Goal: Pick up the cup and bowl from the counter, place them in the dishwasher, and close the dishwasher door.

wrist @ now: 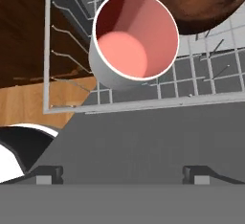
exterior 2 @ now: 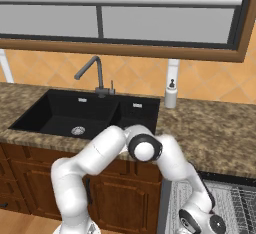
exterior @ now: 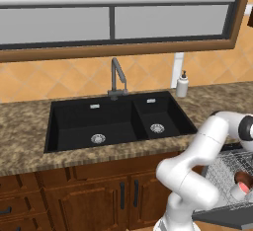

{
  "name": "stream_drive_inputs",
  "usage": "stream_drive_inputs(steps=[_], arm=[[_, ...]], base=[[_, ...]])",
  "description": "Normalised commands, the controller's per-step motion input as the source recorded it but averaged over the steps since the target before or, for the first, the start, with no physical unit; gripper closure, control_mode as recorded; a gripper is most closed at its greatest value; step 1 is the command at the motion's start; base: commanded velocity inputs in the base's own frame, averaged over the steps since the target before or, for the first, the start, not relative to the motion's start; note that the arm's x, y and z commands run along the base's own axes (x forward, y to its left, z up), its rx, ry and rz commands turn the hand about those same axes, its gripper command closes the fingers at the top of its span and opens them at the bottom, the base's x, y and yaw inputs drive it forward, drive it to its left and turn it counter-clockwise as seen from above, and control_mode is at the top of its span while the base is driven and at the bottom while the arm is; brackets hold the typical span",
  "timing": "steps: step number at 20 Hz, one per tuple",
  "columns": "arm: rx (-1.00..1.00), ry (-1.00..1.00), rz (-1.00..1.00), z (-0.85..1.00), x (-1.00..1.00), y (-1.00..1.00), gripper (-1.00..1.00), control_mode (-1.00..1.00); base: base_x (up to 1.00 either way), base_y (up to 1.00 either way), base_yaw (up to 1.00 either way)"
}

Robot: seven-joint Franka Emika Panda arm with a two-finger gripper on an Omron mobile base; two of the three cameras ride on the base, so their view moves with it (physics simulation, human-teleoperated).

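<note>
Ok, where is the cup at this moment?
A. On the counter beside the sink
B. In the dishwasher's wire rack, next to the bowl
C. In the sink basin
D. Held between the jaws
B: the cup sits in the wire rack beside the bowl, and the jaws stand open and apart from it.

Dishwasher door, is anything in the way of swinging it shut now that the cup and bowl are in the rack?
Only the robot itself: its open hand hangs above the lowered dishwasher door. The cup and bowl sit inside the wire rack.
</note>
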Motion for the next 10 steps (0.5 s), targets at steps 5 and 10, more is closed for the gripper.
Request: stream_drive_inputs(steps=[5,10], arm=[[0.0,-0.02,0.0,-0.4,0.19,0.0,-1.0,-1.0],[-0.03,-0.03,0.0,-0.24,0.16,0.0,-1.0,-1.0]], base=[[0.0,0.0,0.0],[0.0,0.0,0.0]])
